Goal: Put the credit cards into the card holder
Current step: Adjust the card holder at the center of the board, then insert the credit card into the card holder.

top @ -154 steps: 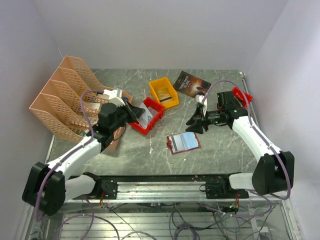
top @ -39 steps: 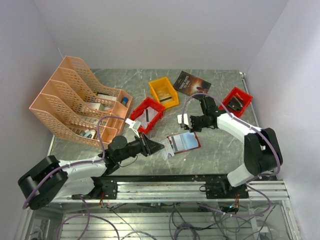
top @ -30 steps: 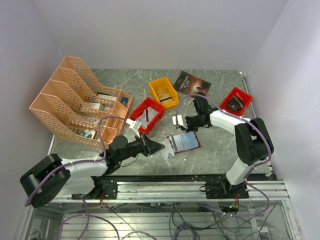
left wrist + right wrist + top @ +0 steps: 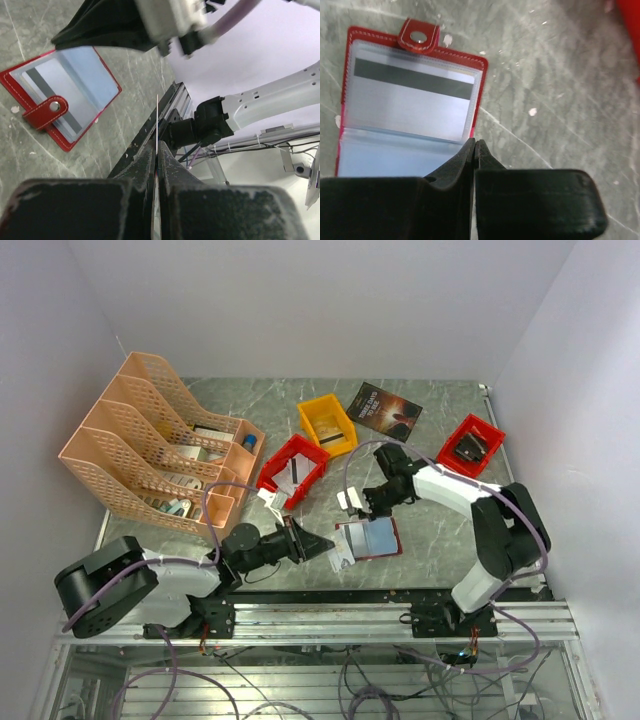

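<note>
The card holder [image 4: 372, 538] lay open and flat on the grey marbled table [image 4: 440, 540], near the front edge. It was dark-red leather-look with white stitching, with a round snap on its tab [image 4: 419, 35] and cloudy bluish plastic sleeves inside. One sleeve held a pale card with a dark stripe [image 4: 412, 80] across it. Around it stood a peach mesh file rack [image 4: 130, 430] at the far left, a red bin [image 4: 272, 468] and a yellow bin [image 4: 327, 425] behind, a second red bin [image 4: 487, 436] at the right and a dark booklet [image 4: 385, 408] at the back. Nothing lay over the sleeves. The left gripper [image 4: 156, 150] reached in from the left, its jaws pinching a thin pale card [image 4: 341, 556] held on edge, just beside the holder's left side. The right gripper [image 4: 475, 145] hung over the holder's far edge with its black fingers pressed tight together, and the pictures did not show whether anything thin sat between them
</note>
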Controlling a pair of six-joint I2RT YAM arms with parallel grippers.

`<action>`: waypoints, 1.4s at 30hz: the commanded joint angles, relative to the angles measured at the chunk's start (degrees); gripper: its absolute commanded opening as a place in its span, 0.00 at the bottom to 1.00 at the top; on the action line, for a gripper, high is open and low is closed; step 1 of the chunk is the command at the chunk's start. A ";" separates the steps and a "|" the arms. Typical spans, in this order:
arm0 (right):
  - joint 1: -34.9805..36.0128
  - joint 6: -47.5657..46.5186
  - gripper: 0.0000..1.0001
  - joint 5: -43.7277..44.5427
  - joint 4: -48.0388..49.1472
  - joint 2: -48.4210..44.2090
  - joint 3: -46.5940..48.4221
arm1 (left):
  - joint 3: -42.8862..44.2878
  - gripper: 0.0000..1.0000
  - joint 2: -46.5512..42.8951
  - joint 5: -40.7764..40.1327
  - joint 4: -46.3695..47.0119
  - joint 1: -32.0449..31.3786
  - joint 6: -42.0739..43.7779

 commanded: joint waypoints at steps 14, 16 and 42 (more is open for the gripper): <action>-14.83 16.44 0.25 -9.85 -8.22 -23.62 -7.44 | 9.93 0.07 14.64 -5.00 2.91 -2.24 -7.50; -14.83 17.67 0.26 -7.29 -8.15 -22.61 -8.03 | 11.08 0.07 19.32 -4.51 8.22 -2.24 -9.52; -14.97 30.87 0.29 1.66 -5.38 -9.18 -6.33 | 18.43 0.07 33.82 -3.29 4.14 0.60 -6.35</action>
